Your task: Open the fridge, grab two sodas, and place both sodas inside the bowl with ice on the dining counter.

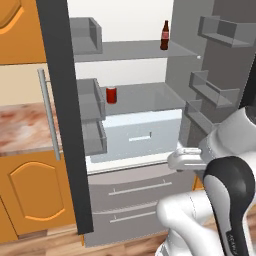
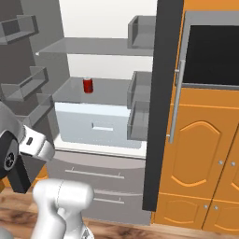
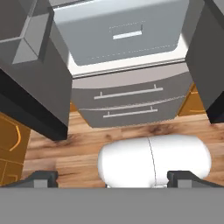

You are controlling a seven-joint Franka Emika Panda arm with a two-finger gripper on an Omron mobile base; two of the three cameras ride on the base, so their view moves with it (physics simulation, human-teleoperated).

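Note:
The fridge (image 1: 62, 125) (image 2: 161, 116) stands with both doors swung wide, and its bottom drawers (image 3: 127, 103) are shut. A red soda can (image 1: 111, 94) (image 2: 87, 85) stands on the middle grey shelf. The dark-brown soda bottle (image 1: 164, 36) stands on the shelf above, to the right. My gripper (image 3: 113, 178) is open with nothing between its fingers. It hangs in front of the fridge, below the shelves, and looks down at the drawers and floor. The hand (image 1: 184, 159) (image 2: 37, 147) is well short of both sodas. The bowl and the dining counter are out of view.
A white crisper drawer (image 1: 142, 132) sits under the can's shelf. Door bins (image 1: 90, 100) (image 2: 140, 98) jut from the open doors on both sides. Orange cabinets (image 1: 30, 195) (image 2: 200, 154) and a marbled wall counter (image 1: 22, 130) flank the fridge. Wooden floor (image 3: 65, 153) lies below.

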